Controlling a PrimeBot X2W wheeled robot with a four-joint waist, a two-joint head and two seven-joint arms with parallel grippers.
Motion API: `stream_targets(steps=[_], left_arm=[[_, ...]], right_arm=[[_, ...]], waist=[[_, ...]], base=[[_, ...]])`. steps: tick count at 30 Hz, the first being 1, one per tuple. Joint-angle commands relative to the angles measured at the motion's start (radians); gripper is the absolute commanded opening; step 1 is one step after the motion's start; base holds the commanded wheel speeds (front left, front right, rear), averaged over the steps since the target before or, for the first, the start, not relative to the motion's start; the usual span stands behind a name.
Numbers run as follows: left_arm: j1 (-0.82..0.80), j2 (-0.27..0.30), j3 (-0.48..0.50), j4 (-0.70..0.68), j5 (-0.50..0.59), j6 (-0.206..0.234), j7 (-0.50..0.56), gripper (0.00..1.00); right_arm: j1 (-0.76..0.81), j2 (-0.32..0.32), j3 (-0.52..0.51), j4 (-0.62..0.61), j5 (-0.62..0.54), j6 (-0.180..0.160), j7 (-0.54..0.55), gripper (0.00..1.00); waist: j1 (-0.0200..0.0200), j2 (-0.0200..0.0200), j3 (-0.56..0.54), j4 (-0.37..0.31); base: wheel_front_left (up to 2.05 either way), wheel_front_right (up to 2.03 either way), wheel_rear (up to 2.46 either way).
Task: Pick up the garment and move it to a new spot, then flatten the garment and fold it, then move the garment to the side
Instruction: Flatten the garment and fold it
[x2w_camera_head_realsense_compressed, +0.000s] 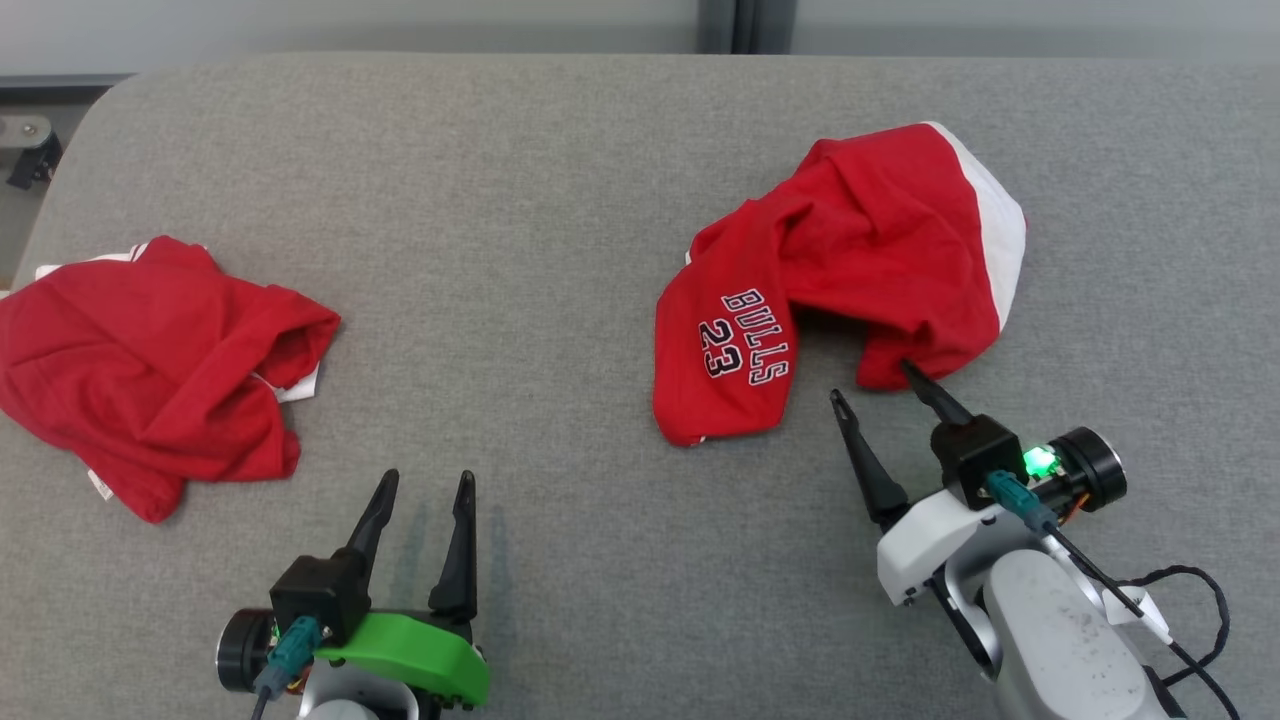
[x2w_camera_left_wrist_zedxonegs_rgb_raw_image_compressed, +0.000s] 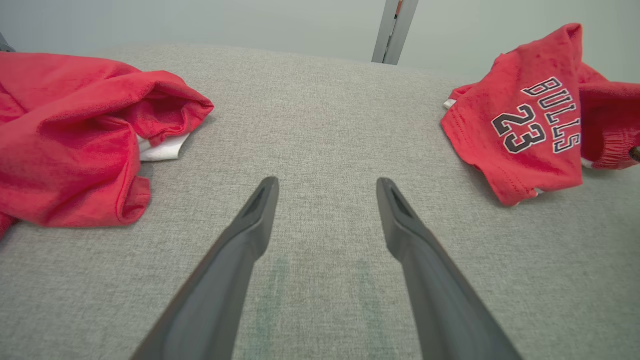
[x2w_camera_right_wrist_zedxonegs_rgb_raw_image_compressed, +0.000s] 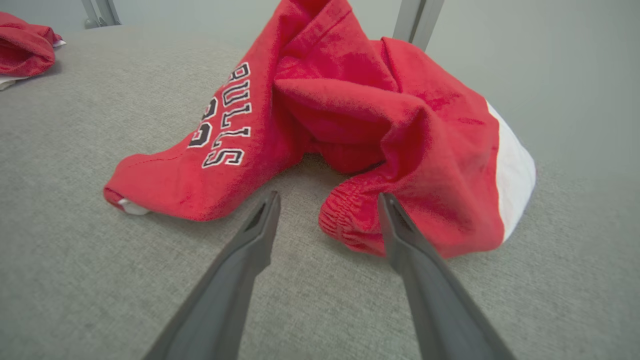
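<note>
Below a pale wall (x2w_camera_head_realsense_compressed: 400, 25), the grey cloth tabletop (x2w_camera_head_realsense_compressed: 560, 200) bears the Bulls garment (x2w_camera_head_realsense_compressed: 860, 250) (left claw (x2w_camera_head_realsense_compressed: 427, 477), right claw (x2w_camera_head_realsense_compressed: 870, 380) both gape).

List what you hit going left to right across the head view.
plain red garment → left gripper, fingers apart → red garment lettered BULLS 23. The right gripper sits just below that garment within its span, so it is left out of the order.
</note>
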Motion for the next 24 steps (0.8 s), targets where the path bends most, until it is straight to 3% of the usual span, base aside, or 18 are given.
stream_targets(steps=[1, 14, 21, 22, 23, 24], left_arm=[[-0.023, 0.002, -0.001, 0.0, -0.006, -0.003, -0.001, 1.0], [-0.055, 0.002, -0.031, -0.003, -0.033, -0.003, -0.001, 1.0], [-0.062, 0.002, -0.032, -0.001, -0.042, -0.003, -0.001, 1.0], [-0.063, 0.002, -0.032, 0.0, -0.045, -0.003, -0.001, 1.0], [-0.063, 0.002, -0.032, -0.001, -0.046, -0.003, -0.001, 1.0], [-0.063, 0.002, -0.033, 0.0, -0.044, -0.003, -0.001, 1.0]], right_arm=[[-0.017, -0.001, 0.019, -0.012, 0.012, -0.001, 0.0, 1.0], [-0.072, -0.006, 0.221, -0.016, 0.039, -0.001, 0.0, 1.0], [-0.122, -0.018, 0.302, 0.112, 0.05, -0.001, 0.0, 1.0], [-0.128, -0.019, 0.309, 0.149, 0.054, -0.001, 0.0, 0.85], [-0.136, -0.019, 0.312, 0.169, 0.059, -0.001, 0.0, 0.76], [-0.142, -0.018, 0.316, 0.195, 0.062, -0.001, 0.001, 0.46]], waist=[[0.0, 0.0, 0.024, 0.02], [0.0, 0.0, 0.073, 0.094], [0.0, 0.0, 0.09, 0.126], [0.0, 0.0, 0.091, 0.128], [0.0, 0.0, 0.091, 0.131], [0.0, 0.0, 0.091, 0.133]], base=[[0.0, 0.0, 0.0], [0.0, 0.0, 0.0], [0.0, 0.0, 0.0], [0.0, 0.0, 0.0], [0.0, 0.0, 0.0], [0.0, 0.0, 0.0]])
